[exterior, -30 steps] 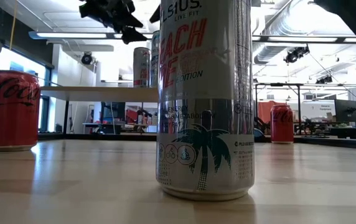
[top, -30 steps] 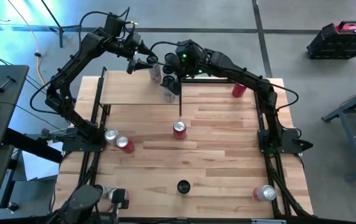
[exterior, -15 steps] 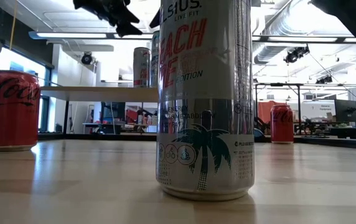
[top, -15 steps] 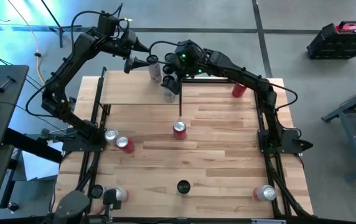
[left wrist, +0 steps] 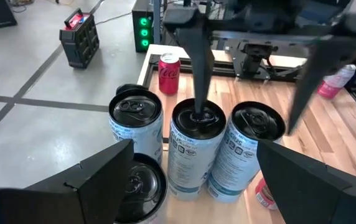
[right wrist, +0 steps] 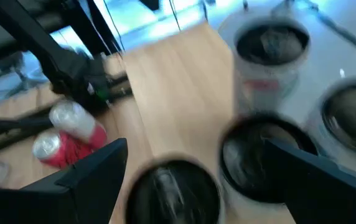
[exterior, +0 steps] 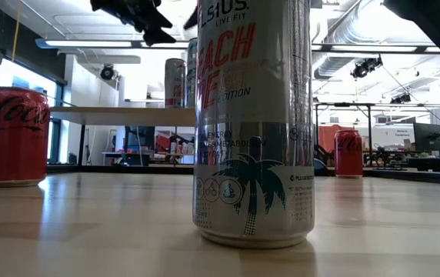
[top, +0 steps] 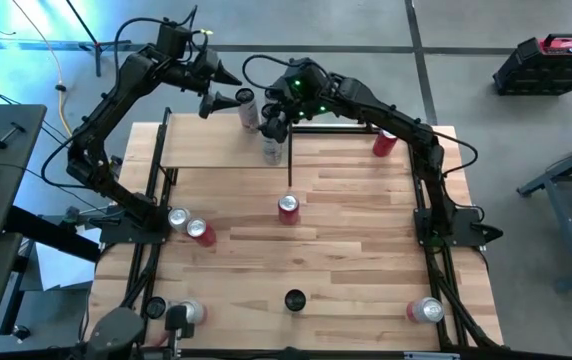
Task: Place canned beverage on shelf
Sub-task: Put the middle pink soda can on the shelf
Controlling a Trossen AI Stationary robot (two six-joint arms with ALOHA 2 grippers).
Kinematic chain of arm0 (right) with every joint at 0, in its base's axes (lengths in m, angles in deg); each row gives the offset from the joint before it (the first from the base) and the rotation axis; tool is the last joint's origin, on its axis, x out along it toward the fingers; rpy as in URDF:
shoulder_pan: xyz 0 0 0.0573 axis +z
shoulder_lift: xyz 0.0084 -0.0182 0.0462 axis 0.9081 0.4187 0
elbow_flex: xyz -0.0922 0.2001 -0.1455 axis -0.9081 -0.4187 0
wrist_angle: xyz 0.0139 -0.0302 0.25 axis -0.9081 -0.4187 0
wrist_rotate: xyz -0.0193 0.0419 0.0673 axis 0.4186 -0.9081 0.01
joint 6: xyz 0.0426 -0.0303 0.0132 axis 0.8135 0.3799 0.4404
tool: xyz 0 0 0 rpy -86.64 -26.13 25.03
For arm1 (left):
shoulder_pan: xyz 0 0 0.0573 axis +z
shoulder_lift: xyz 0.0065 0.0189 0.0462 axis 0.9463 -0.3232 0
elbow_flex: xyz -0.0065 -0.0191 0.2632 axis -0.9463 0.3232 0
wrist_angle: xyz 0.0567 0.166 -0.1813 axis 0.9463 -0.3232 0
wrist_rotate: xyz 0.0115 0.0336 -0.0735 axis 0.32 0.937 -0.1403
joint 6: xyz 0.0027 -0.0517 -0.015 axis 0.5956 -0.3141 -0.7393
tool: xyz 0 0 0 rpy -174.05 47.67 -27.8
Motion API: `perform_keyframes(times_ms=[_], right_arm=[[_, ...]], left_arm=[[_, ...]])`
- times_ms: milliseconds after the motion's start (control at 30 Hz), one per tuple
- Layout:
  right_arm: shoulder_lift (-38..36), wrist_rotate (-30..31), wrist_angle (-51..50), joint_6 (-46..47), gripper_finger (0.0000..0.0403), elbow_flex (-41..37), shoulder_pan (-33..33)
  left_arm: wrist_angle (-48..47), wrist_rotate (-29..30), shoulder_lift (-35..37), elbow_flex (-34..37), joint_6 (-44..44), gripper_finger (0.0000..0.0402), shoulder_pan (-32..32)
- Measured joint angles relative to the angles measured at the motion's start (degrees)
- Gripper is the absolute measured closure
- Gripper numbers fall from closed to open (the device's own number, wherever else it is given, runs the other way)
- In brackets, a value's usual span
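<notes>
The shelf (top: 216,150) is a light-wood board on black posts at the table's far left. Several silver cans (left wrist: 196,146) stand upright in a cluster at its right end (top: 250,110). My right gripper (top: 276,125) hovers open over the cluster; in the left wrist view its fingers (left wrist: 196,62) come down around the right-hand can (left wrist: 243,146). My left gripper (top: 226,88) is open, raised just left of the cluster, holding nothing. The right wrist view shows blurred can tops (right wrist: 265,155). My right gripper has one fingertip (left wrist: 198,106) standing over the middle can's top (left wrist: 196,121), coming slanting down from the table's right. I cannot tell whether it touches the can. The other finger (left wrist: 309,81) stands clear beside the right-hand can.
A silver and red can (top: 288,208) stands at the table's middle, and a black-topped silver can at the near middle looms large in the low view (exterior: 255,123). Two cans (top: 190,225) sit at the left edge, a red can (top: 384,143) at the far right, and a can (top: 426,310) at the near right.
My right gripper has rolled about its own pointing line while staying over the can cluster, still open. The cans have not moved.
</notes>
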Motion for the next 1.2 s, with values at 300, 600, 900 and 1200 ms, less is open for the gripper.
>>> perform_keyframes(times_ms=[300,600,900,1200], right_arm=[[0.14,0.41,-0.33,0.87,0.0041,0.08,0.02],[0.14,1.45,-0.12,0.87,0.0041,0.08,-0.01],[-0.26,1.94,1.88,0.78,0.0041,0.14,-0.01],[-5.77,3.70,4.27,-2.57,0.0041,0.39,0.53]], left_arm=[[-0.22,0.06,1.40,0.00,0.07,0.0069,0.00],[-0.84,0.08,1.66,0.00,0.15,0.0069,0.00],[-1.50,0.02,1.66,0.00,1.16,0.0069,0.00],[0.29,16.22,1.64,0.00,-3.10,0.0069,0.00]])
